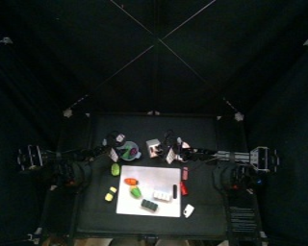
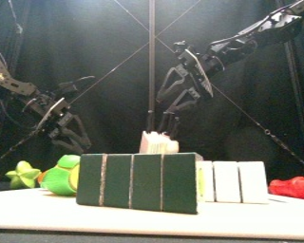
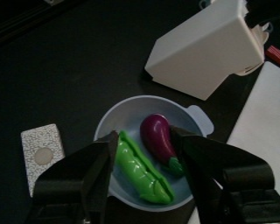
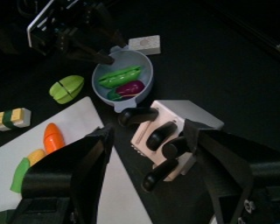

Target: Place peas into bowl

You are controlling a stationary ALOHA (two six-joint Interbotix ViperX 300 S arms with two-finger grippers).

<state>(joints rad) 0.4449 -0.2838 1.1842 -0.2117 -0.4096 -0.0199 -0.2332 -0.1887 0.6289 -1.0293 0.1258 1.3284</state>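
The green peas pod [image 3: 143,171] lies in the pale blue bowl [image 3: 108,122] beside a purple eggplant [image 3: 163,138]. My left gripper [image 3: 146,156] hangs straight above the bowl, jaws open on either side of the pod and touching nothing. In the right wrist view the bowl [image 4: 136,59] shows the peas [image 4: 115,77] inside, with the left arm [image 4: 78,35] over it. My right gripper [image 4: 149,171] is open just short of a white knife block that stands next to the bowl. From above, the bowl [image 1: 127,152] sits left of the table's middle.
A white mat [image 1: 150,183] carries toy foods: a carrot [image 4: 52,134], a corn cob [image 4: 67,86] beside it, and striped blocks [image 2: 136,180] at the front edge. A small speckled card [image 3: 41,149] lies by the bowl. Black curtains surround the table.
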